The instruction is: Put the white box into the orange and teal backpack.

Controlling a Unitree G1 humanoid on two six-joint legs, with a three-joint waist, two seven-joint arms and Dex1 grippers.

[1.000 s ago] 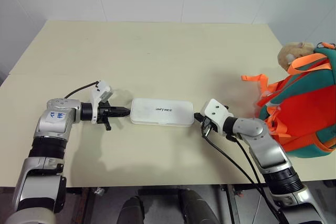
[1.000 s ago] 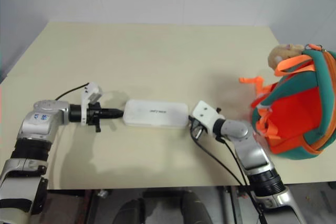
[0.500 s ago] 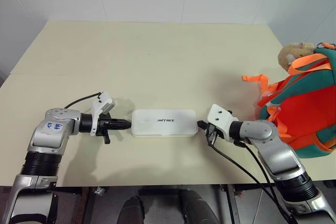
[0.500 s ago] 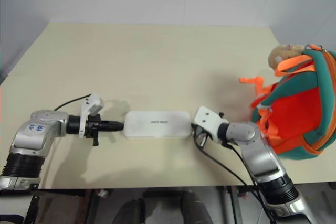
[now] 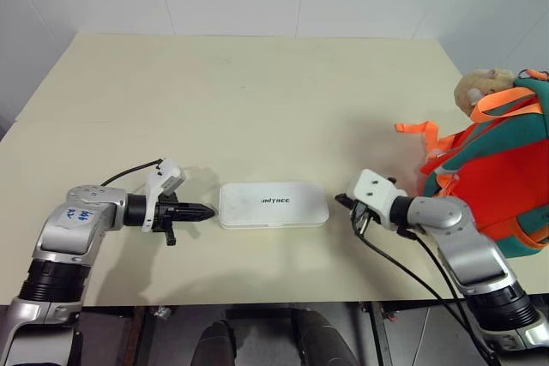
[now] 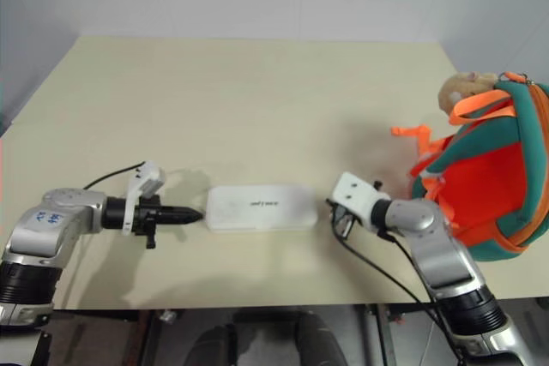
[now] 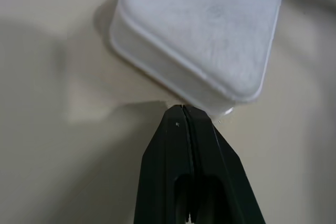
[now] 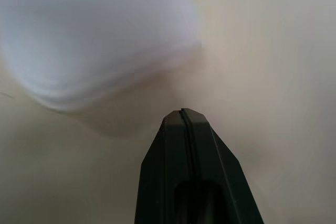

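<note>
We're seeing the white box (image 5: 274, 205) lying flat at lower centre of the surface (image 5: 257, 92), both tools pinched tight and empty, left tool (image 5: 208, 210) and right tool (image 5: 340, 201) flanking it; squeezing endwise risks it skidding short of the orange and teal backpack (image 5: 497, 182) at the right edge

The white box (image 5: 273, 205) looks matt plastic; the orange and teal backpack (image 5: 497, 186), cloth.

A pale beige table (image 5: 257, 92) carries the white box (image 5: 273, 205), lying flat near the middle of the front edge, its long side along that edge; the orange and teal backpack (image 5: 497, 182) sits at the right edge
</note>
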